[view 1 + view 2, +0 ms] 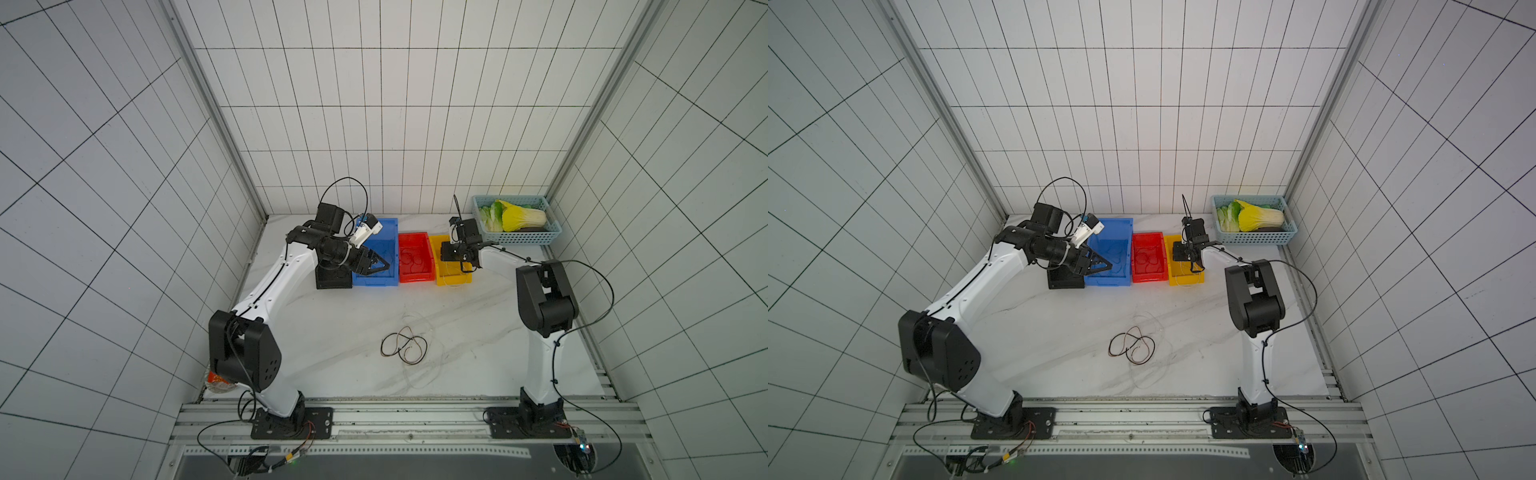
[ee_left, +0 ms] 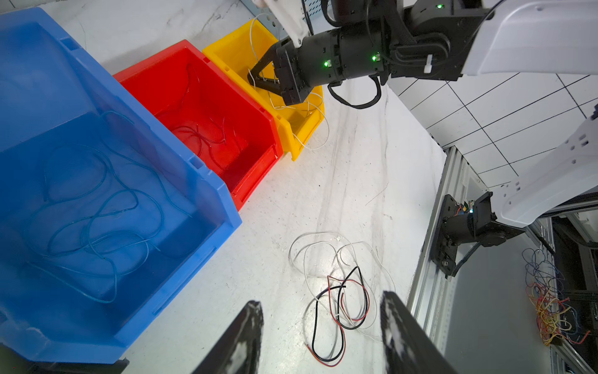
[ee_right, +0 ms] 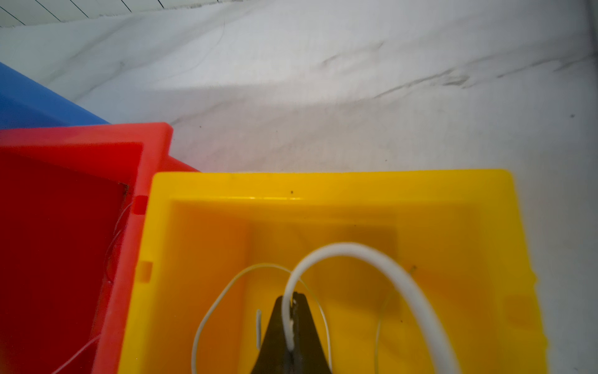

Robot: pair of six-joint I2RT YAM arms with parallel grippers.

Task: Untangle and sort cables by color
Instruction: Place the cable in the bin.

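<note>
- Marble table (image 1: 332, 332), tiled walls; basket (image 1: 517, 237) of cabbage (image 1: 523, 218) back right.
- Blue cables (image 2: 97, 210) in blue bin (image 1: 374, 281), red cables (image 2: 200, 136) in red bin (image 1: 413, 276).
- Black-red-white tangle (image 1: 404, 345) lies mid-table.
- Left gripper (image 1: 385, 266) gapes, empty; right gripper (image 3: 293, 301) pinches white cable (image 3: 372, 259) over yellow bin (image 1: 453, 280).

Left arm (image 1: 270, 286) is reaching from near left out to the far side, wrist turned rightward, and I see the left tool (image 1: 386, 266) with its jaws standing apart. Right arm (image 1: 498, 262) stretches far and leftward, wrist dipped down, right tool (image 3: 293, 302) pinched tight on a white cable (image 3: 356, 251).
</note>
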